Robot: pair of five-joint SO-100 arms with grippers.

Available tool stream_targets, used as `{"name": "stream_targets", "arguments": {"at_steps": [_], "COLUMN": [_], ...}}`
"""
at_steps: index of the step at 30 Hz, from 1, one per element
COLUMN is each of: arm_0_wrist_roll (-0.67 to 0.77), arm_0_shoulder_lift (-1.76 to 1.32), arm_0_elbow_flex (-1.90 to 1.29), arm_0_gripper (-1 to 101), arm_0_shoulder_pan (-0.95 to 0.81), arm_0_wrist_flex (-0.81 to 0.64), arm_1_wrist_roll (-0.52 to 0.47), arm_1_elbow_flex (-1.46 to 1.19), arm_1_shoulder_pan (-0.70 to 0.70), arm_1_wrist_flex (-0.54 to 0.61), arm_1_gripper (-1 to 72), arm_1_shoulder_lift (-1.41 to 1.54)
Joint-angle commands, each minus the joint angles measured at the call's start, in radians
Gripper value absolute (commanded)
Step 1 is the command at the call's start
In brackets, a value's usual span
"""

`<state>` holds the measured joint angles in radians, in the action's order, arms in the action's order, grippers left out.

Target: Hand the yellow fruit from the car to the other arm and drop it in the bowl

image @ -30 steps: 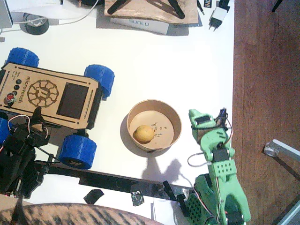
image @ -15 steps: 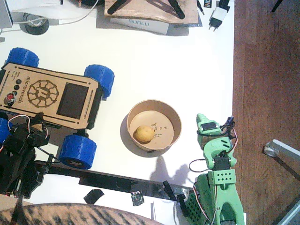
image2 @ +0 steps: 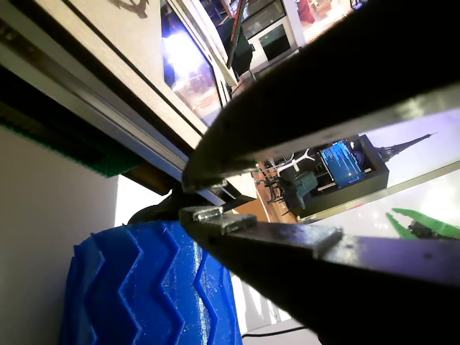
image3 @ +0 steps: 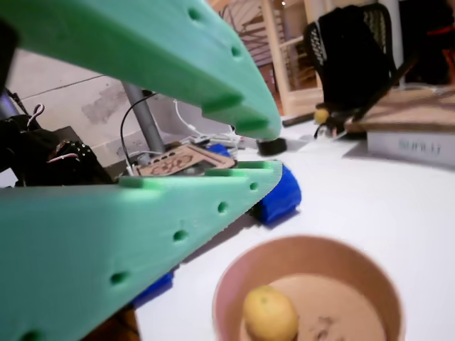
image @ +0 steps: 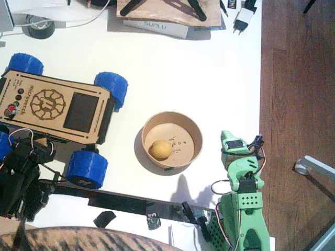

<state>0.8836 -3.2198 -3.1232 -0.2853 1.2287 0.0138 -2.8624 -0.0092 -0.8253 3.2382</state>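
The yellow fruit (image: 160, 149) (image3: 270, 314) lies inside the tan paper bowl (image: 172, 114) (image3: 313, 246), left of its middle. The wooden car (image: 52, 107) with blue wheels stands at the left. To the right of the bowl, clear of its rim, my green right gripper (image: 226, 135) (image3: 277, 152) is open and holds nothing. My black left gripper (image: 41, 134) (image2: 190, 195) is shut and empty at the car's near edge, beside a blue wheel (image2: 144, 287).
A dark strip (image: 131, 203) and small dark bits lie along the table's near edge between the arms. Boxes, a tape roll (image: 39, 26) and a plug (image: 242, 20) sit at the far edge. The table's right edge (image: 260, 78) runs just beside the green arm.
The green arm has drawn back from the bowl, to the right and toward its base. The fruit stays in the bowl. The black arm has barely moved.
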Motion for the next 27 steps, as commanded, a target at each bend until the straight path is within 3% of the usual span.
{"name": "stream_targets", "arguments": {"at_steps": [1, 27], "arm_0_wrist_roll": [-0.002, -0.002], "arm_0_shoulder_lift": [0.0, -0.006], "arm_0_elbow_flex": [-0.026, -0.026], "arm_0_gripper": [0, 0], "arm_0_shoulder_pan": [0.003, 0.003], "arm_0_wrist_flex": [0.037, 0.041], "arm_1_wrist_roll": [0.015, 0.029], "arm_1_elbow_flex": [0.002, -0.137], "arm_1_shoulder_pan": [-0.018, -0.014], "arm_1_wrist_flex": [-0.017, -0.008], "arm_1_gripper": [0.0, 0.0], "arm_1_shoulder_lift": [0.011, 0.009]}}
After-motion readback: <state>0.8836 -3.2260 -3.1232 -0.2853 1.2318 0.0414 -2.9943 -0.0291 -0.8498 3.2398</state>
